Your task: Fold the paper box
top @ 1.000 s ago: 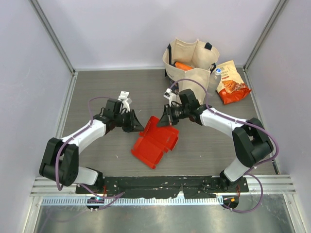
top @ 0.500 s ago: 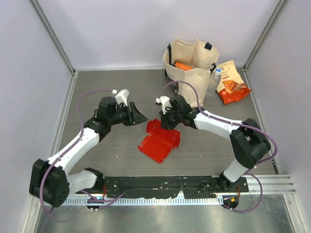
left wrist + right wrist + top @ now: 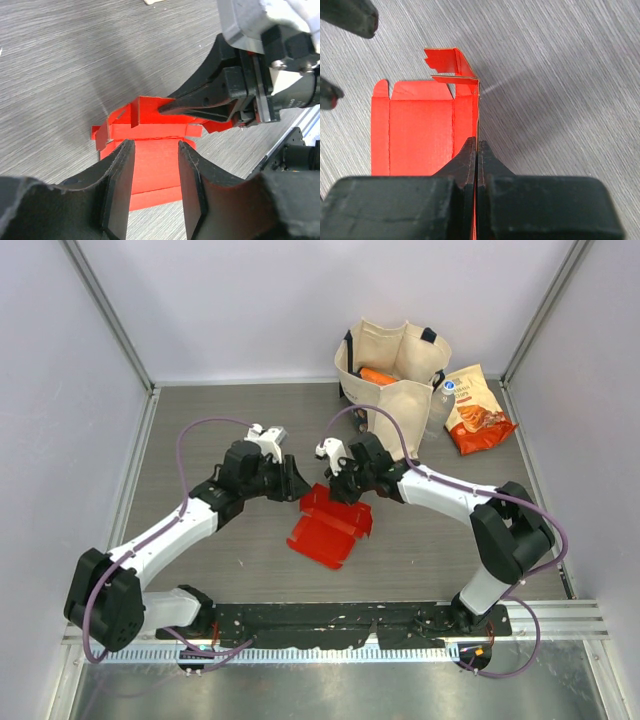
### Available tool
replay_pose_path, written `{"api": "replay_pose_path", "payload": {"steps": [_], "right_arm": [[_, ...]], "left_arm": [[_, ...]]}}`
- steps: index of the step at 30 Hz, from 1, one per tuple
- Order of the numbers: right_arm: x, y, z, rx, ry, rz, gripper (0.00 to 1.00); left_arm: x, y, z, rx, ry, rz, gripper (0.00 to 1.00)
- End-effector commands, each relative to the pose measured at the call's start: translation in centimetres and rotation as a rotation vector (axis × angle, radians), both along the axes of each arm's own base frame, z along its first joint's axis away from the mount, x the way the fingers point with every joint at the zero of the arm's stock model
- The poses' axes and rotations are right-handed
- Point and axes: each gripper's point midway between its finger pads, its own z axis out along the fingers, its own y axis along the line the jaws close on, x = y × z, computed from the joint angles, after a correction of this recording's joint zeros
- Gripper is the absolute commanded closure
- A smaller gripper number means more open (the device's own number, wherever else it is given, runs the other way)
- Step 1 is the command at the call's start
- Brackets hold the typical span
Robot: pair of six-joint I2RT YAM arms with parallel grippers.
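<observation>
Paper box [image 3: 328,525]: bright red card, half-formed. It lies about the middle of the desk [image 3: 200,430], a little toward the near edge, with one side wall and small end tabs standing up at its far end.
Right fingers [image 3: 469,162]: pressed together on the thin upright side wall, whose edge runs straight up out of the pinch.
Left fingers [image 3: 119,190]: partly apart and holding nothing. They hang well above the flat panel on the box's left, pointing at the raised wall; they do not touch the card.
Weight: probably very light, so it would likely skid on the smooth desk unless one side is pinned.
Stiffness: the panels look stiff enough to push flat, but the card should give readily along its scored lines. Too hard a squeeze would dent it.
Where to hold: probably on a long panel edge close to a crease. The small tabs look too flimsy to bear a pull.
Risk: the upright wall could slip from so narrow a pinch.
Elsewhere: a cloth tote bag [image 3: 395,365] and a snack bag [image 3: 478,410] sit by the far right corner, well apart.
</observation>
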Motion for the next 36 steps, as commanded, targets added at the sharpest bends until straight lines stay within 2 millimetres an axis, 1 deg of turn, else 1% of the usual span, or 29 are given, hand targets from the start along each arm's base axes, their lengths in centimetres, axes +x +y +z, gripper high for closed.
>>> {"api": "replay_pose_path", "payload": {"steps": [1,2,4,5,6,7,8,9,10,11,12,13,14,15,16,17,20,21,23,24,25,26,27,28,29,30,31,34,36], "right_arm": [[0.3,0.9,1.2,0.04,-0.019,0.047,0.99],[0.3,1.0,1.3,0.048,-0.012,0.048,1.0],[0.6,1.0,1.8,0.075,0.014,0.022,1.0],[0.9,0.7,2.2,0.107,0.045,0.006,1.0],[1.1,0.7,2.7,0.147,0.086,-0.017,1.0],[1.1,0.6,2.9,0.177,0.116,-0.035,0.99],[1.4,0.3,3.2,0.202,0.139,-0.052,1.0],[1.5,0.0,3.9,0.248,0.169,-0.054,0.99],[1.4,-0.1,4.1,0.293,0.215,-0.084,1.0],[1.2,-0.2,4.5,0.33,0.239,-0.08,0.99],[1.3,-0.2,5.8,0.4,0.239,-0.059,1.0],[0.5,-0.3,5.8,0.438,0.284,-0.056,0.99],[0.1,-0.3,6.2,0.472,0.295,-0.043,1.0],[0.3,-0.1,7.1,0.516,0.262,-0.018,1.0],[-0.9,-0.3,7.5,0.554,0.308,0.013,1.0],[-1.1,-0.3,7.8,0.571,0.313,0.024,1.0],[-1.6,-0.3,8.8,0.621,0.349,0.055,1.0],[-1.3,-0.2,9.6,0.652,0.325,0.067,0.99],[-1.7,-0.6,10.5,0.705,0.386,0.06,1.0],[-1.4,-0.6,11.6,0.743,0.346,0.084,1.0],[-1.6,-0.7,11.8,0.757,0.354,0.087,0.99],[-1.5,-1.0,12.1,0.77,0.365,0.085,0.99],[-1.7,-1.0,12.6,0.787,0.368,0.092,1.0],[-1.6,-1.0,12.8,0.791,0.367,0.093,1.0],[-1.5,-1.1,12.7,0.791,0.367,0.09,0.99],[-1.6,-1.1,12.7,0.791,0.369,0.091,1.0],[-1.5,-1.1,12.7,0.791,0.371,0.088,1.0],[-1.4,-1.0,12.5,0.801,0.383,0.084,1.0],[-1.1,-1.1,12.5,0.81,0.379,0.08,1.0]], "left_arm": [[2.1,-0.3,2.6,-0.006,-0.107,0.016,0.6],[2.0,-0.3,2.2,0.005,-0.079,0.016,0.62],[2.2,-0.5,2.2,0.007,-0.045,0.021,0.65],[2.0,-0.1,1.9,0.02,-0.003,0.053,0.66],[2.2,0.2,2.0,0.016,0.0,0.082,0.66],[1.8,0.8,2.3,0.003,-0.012,0.104,0.62],[2.1,1.1,2.8,-0.034,-0.027,0.149,0.6],[2.1,1.8,3.2,-0.053,-0.038,0.187,0.59],[2.1,3.3,2.0,-0.04,-0.028,0.263,0.59],[2.3,4.6,3.5,-0.108,-0.041,0.333,0.59],[2.3,5.4,3.3,-0.123,-0.031,0.369,0.59],[2.0,6.1,2.5,-0.135,-0.006,0.392,0.57],[2.4,7.3,2.6,-0.154,0.004,0.426,0.55],[2.3,7.3,2.2,-0.173,0.045,0.42,0.53],[2.2,7.4,1.7,-0.178,0.091,0.409,0.51],[2.0,7.1,0.9,-0.208,0.169,0.361,0.49],[1.5,6.1,0.3,-0.26,0.271,0.239,0.45],[1.6,6.0,-0.9,-0.263,0.321,0.226,0.44],[1.9,6.5,-1.4,-0.309,0.364,0.226,0.5],[1.1,6.2,-2.2,-0.344,0.407,0.198,0.53],[1.8,6.0,-1.2,-0.41,0.384,0.197,0.61],[1.8,6.1,-1.2,-0.438,0.387,0.193,0.63],[1.2,5.8,-1.5,-0.463,0.412,0.168,0.65],[1.5,5.5,-0.8,-0.489,0.389,0.153,0.68],[1.4,5.3,-0.4,-0.51,0.384,0.137,0.69],[0.7,4.9,-0.1,-0.537,0.387,0.094,0.69],[0.9,4.7,0.9,-0.564,0.341,0.06,0.67],[0.2,4.0,2.2,-0.601,0.332,-0.015,0.65],[-0.1,4.0,2.5,-0.619,0.317,-0.021,0.64]]}}
